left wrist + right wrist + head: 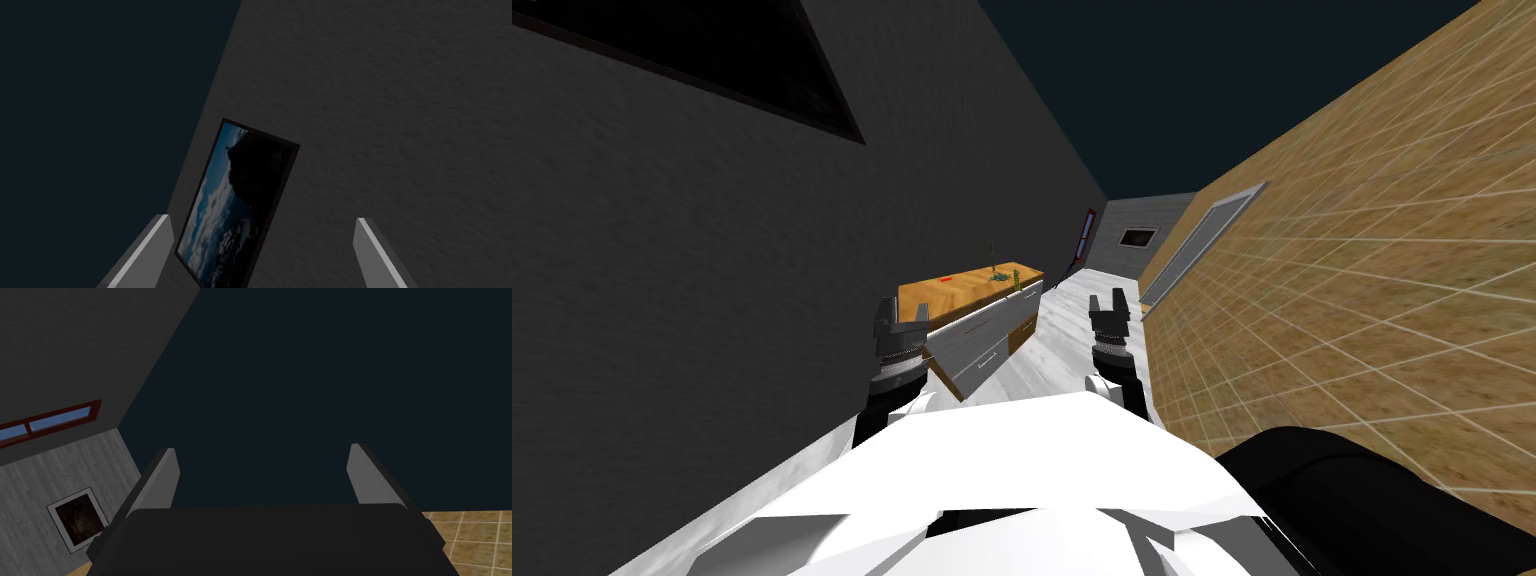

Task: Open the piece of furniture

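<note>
A low cabinet [982,335] with a wood top and grey drawer fronts stands against the dark left wall, a short way ahead of me. Its drawers look shut, each with a thin handle. My left gripper [900,315] is raised just in front of the cabinet's near end, and its fingers [145,250] stand wide apart, open with nothing between them. My right gripper [1109,303] is raised over the pale floor to the right of the cabinet. It is open too, its fingers [162,480] holding nothing.
A small plant [1000,268] and a red item [946,279] lie on the cabinet top. A narrow pale floor [1052,345] runs between the dark wall [712,280] and a tan tiled wall [1362,300] on the right.
</note>
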Available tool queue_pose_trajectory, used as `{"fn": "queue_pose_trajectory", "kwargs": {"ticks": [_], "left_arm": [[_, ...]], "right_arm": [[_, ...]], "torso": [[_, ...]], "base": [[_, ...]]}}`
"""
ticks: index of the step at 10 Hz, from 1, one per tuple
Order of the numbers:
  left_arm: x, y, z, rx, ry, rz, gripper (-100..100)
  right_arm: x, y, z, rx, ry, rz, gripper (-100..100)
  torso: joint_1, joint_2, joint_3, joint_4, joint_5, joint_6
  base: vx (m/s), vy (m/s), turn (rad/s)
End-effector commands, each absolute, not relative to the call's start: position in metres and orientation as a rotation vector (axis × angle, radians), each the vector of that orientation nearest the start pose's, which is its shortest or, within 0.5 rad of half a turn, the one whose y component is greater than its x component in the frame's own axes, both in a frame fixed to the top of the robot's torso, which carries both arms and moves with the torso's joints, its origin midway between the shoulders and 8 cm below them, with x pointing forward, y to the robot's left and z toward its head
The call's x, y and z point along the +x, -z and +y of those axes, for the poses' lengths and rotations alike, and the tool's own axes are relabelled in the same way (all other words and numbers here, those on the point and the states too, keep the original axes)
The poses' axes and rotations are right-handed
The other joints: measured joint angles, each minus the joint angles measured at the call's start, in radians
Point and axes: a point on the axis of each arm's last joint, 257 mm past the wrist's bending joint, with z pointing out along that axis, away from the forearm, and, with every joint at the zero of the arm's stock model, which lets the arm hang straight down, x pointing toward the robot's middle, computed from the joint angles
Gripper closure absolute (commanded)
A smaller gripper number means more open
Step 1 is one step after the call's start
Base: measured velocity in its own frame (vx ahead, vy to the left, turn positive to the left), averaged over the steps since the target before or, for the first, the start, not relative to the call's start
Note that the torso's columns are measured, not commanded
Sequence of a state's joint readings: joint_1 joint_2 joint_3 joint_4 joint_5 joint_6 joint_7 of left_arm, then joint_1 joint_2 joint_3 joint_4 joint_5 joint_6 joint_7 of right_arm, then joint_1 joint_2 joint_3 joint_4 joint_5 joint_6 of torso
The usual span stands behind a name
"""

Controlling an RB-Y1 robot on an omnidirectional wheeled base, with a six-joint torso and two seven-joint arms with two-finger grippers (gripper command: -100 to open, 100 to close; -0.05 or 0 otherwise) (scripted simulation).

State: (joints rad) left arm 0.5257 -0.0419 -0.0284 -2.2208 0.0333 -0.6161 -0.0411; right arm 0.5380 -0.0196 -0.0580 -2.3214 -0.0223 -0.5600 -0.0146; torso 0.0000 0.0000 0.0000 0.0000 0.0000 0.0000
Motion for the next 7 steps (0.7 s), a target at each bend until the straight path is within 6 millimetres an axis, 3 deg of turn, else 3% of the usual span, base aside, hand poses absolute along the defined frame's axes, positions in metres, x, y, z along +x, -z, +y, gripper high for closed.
{"fn": "queue_pose_trajectory", "kwargs": {"ticks": [1,7], "left_arm": [[0.3331,-0.0119,0.2808,-0.670,1.305,0.539,0],[0.3331,-0.0120,0.2808,-0.670,1.306,0.539,0]], "right_arm": [[0.3187,-0.0434,-0.2971,0.596,-1.276,0.564,0],[0.3186,-0.0435,-0.2971,0.596,-1.276,0.564,0]], "torso": [[0.000,0.040,-0.082,0.041,0.000,0.000],[0.000,0.470,-0.939,0.470,0.000,0.000]], "base": [[0.000,0.000,0.000],[0.000,0.000,0.000]]}}
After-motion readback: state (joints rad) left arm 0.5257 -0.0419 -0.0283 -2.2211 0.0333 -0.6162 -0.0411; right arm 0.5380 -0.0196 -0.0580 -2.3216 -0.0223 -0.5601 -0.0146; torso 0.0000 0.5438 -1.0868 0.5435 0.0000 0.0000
